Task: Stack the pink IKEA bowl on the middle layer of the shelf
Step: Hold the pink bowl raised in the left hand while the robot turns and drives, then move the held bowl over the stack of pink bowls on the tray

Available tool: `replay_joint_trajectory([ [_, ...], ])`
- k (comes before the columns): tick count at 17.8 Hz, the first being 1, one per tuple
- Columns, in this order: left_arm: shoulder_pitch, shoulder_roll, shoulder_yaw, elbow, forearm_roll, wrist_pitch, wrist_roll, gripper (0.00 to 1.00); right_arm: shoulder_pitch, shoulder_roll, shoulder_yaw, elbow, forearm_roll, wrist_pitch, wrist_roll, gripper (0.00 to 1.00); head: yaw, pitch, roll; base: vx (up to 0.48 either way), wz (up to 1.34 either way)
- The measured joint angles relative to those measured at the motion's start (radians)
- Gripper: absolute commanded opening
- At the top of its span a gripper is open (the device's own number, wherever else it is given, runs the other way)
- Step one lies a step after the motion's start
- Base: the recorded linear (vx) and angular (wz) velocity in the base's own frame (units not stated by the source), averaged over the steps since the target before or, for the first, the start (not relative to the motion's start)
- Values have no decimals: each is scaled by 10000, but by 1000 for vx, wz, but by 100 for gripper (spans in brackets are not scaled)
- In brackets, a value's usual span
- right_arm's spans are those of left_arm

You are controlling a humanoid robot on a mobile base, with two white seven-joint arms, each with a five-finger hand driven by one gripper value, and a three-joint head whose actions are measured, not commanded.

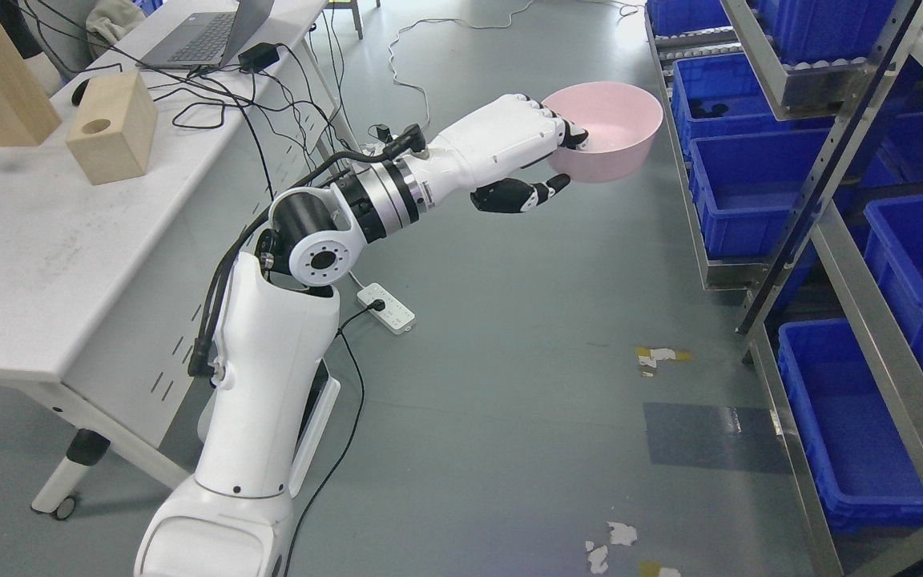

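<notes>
left robot hand (pixel 538 144) gripped the pink bowl (pixel 610 128) mid-carry; next move probably called for reaching rightward to the shelf (pixel 830 232).

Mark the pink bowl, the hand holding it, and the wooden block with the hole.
pink bowl (pixel 618 132): head view, inner wall.
left hand (pixel 509 136): head view, white back of the hand, gripping the bowl's rim.
wooden block (pixel 113 128): head view, front face, on the table.
</notes>
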Motion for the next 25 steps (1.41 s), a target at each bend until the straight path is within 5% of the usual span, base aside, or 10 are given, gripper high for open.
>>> replay_joint_trajectory([
  [8, -35, 1, -73, 11, 47, 27, 75, 8, -4, 0, 0, 0, 0, 0, 0, 100, 0, 0, 0, 93, -486],
  [18, -118, 1, -622, 24, 679, 67, 413, 8, 3, 0, 0, 0, 0, 0, -15, 100, 0, 0, 0, 71, -1490],
  [25, -2006, 2, -132, 278, 482, 474, 102, 8, 3, 0, 0, 1, 0, 0, -31, 100, 0, -2, 0, 39, -1163],
])
